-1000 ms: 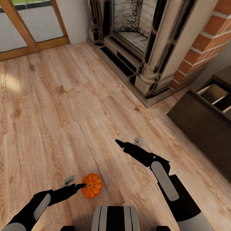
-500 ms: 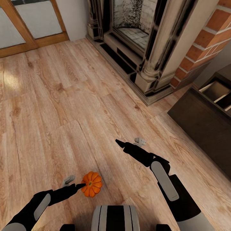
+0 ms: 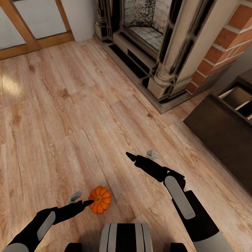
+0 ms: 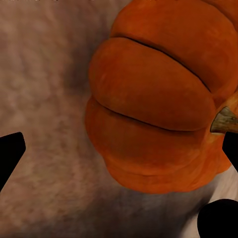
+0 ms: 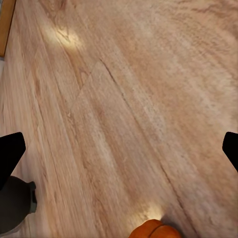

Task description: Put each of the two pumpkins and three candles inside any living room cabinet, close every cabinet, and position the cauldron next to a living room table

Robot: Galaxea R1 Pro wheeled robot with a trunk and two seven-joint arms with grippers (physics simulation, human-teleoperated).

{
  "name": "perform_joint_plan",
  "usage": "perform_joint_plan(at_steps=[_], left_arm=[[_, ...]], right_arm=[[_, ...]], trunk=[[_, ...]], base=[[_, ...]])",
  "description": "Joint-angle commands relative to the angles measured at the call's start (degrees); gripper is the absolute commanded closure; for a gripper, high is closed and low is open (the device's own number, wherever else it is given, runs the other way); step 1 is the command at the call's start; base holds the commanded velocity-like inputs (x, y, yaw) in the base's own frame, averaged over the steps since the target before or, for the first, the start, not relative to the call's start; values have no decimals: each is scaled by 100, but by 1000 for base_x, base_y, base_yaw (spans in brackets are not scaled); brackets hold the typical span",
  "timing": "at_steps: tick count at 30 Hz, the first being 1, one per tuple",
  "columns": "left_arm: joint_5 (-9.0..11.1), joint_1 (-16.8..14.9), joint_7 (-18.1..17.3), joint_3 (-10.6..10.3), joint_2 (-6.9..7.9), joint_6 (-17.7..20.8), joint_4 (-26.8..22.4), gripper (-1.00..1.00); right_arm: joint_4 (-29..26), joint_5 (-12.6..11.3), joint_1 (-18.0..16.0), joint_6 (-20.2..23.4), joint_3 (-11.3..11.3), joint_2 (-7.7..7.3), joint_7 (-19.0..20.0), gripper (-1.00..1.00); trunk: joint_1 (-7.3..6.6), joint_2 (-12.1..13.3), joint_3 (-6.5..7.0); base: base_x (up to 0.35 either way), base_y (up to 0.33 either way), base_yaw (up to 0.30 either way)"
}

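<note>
One ribbed orange pumpkin (image 3: 99,200) lies on the plank floor just in front of my base. My left gripper (image 3: 81,198) is low over the floor and open, its black fingertip (image 3: 88,202) right at the pumpkin's side. In the left wrist view the pumpkin (image 4: 158,99) looms large, off toward one finger, its stem close to that fingertip. My right gripper (image 3: 141,154) hovers open and empty farther out over the floor. The dark brown cabinet (image 3: 218,131) stands at the right with a drawer (image 3: 239,97) pulled out. The candles and the cauldron are out of view.
The ornate stone fireplace (image 3: 164,52) with red brick beside it rises ahead on the right. A wood-framed glass door (image 3: 33,26) is at the far left. Light wood floor (image 3: 70,105) stretches between them. The right wrist view shows mostly plank floor, with only a bit of the pumpkin (image 5: 153,229) at its bottom edge.
The whole picture has shifted a little, so the camera moved. Both arms hold the same pose. The pumpkin sits slightly farther up in the picture beside the left fingertip.
</note>
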Motion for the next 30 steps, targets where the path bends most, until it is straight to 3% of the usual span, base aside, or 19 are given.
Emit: perform_joint_plan(at_steps=[1, 30], left_arm=[[54, -1, 10, -21, 6, 38, -4, -100], [45, 0, 10, -23, 15, 38, -4, -100]], right_arm=[[-5, -32, -3, 13, 5, -4, -22, -100], [4, -32, -3, 5, 67, -10, -22, -100]], trunk=[[-1, -1, -3], [-1, -1, -3]], base=[[0, 0, 0], [38, -35, 0]])
